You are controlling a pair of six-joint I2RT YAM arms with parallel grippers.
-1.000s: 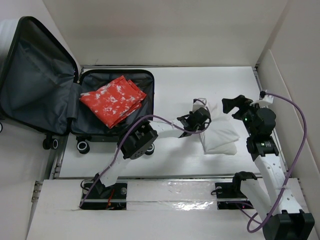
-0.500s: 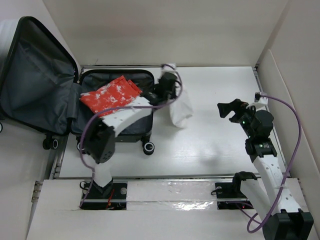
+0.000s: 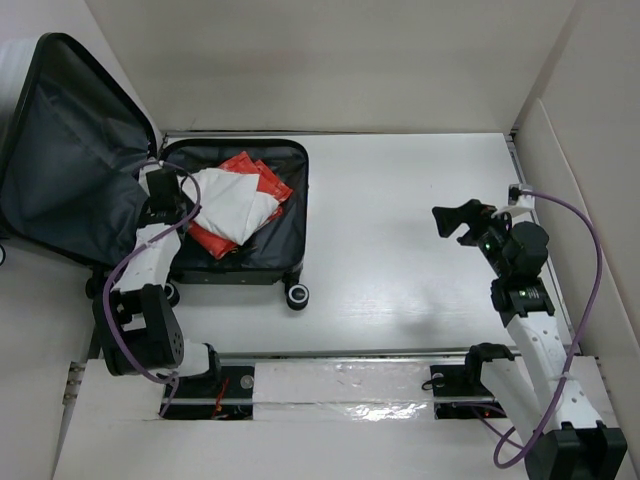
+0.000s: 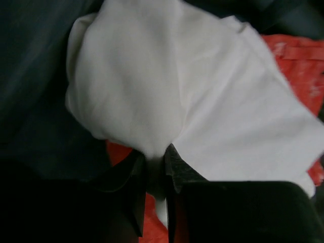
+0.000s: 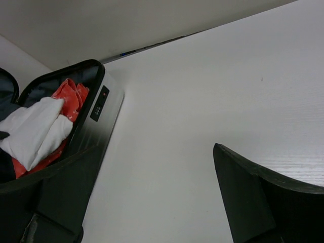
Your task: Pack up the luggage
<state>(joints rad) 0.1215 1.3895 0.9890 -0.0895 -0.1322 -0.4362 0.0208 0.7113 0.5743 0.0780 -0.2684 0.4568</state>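
Luggage [image 3: 70,170] lies open on white table [image 3: 400,270], pale walls [image 3: 330,60] around

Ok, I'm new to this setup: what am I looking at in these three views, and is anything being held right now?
These are two robot arms bolted at the near edge of a white table, each ending in a two-finger gripper. The wide picture looks down from above and behind them. The other two pictures come from a camera on each wrist. On the left, the luggage lies open, with a red patterned cloth inside and a white cloth over it. The left gripper is shut on an edge of the white cloth, seen close up in its wrist view. The right gripper hangs open above the table's right side, holding nothing.
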